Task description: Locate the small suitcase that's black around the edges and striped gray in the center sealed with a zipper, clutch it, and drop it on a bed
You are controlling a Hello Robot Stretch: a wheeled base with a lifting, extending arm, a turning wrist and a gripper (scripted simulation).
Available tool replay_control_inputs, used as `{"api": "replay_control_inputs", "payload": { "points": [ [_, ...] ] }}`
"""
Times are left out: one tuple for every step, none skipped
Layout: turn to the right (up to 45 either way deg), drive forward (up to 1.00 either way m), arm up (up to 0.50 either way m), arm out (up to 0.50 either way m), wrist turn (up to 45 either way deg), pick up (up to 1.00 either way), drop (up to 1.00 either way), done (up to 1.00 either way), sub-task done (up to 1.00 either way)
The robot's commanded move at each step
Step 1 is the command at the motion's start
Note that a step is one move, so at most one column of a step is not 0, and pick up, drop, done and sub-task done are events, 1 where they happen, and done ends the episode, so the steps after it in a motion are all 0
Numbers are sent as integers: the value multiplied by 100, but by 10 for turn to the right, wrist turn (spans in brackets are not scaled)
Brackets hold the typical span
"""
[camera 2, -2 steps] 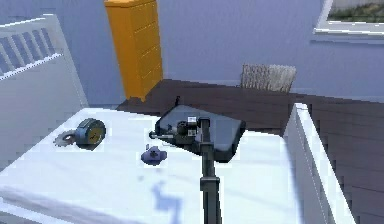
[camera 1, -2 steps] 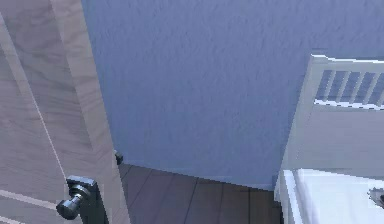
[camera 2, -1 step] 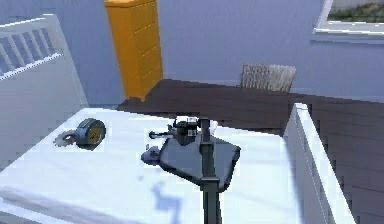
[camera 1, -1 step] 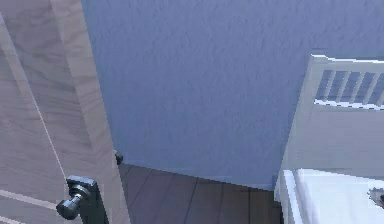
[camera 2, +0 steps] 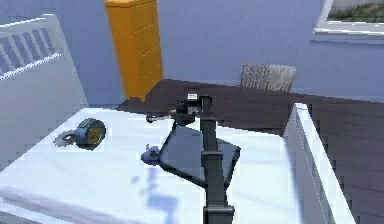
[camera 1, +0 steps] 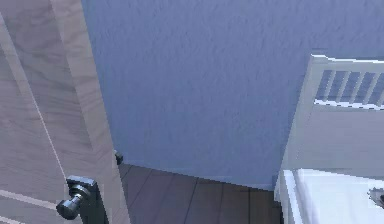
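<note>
Nearly home: dark case at the bed

Just left of the two white marker squares, the gripper reaches out over the bed, its thin fingers pointing toward the arm side view's left. Whether it holds anything cannot be told, since the dark flat case sits right below it in the picture, against the white mattress. That case is a smooth charcoal slab with a separate small blue-grey object on the bed by its left corner. It matches the suitcase in outline, but its stripes and zipper are too small to make out. Its longer side seems to run across the arm. The drop likely turns on whether the case rests on the mattress or hangs above it. Farther left lies a grey ring-shaped roll. Beyond stand an orange drawer cabinet and a woven basket.
</note>
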Motion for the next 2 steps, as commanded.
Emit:
{"api": "replay_control_inputs", "payload": {
  "points": [
    [0,0,0,-8,0,0,0,0,0],
    [0,0,0,0,0,0,0,100,0]
  ]
}}
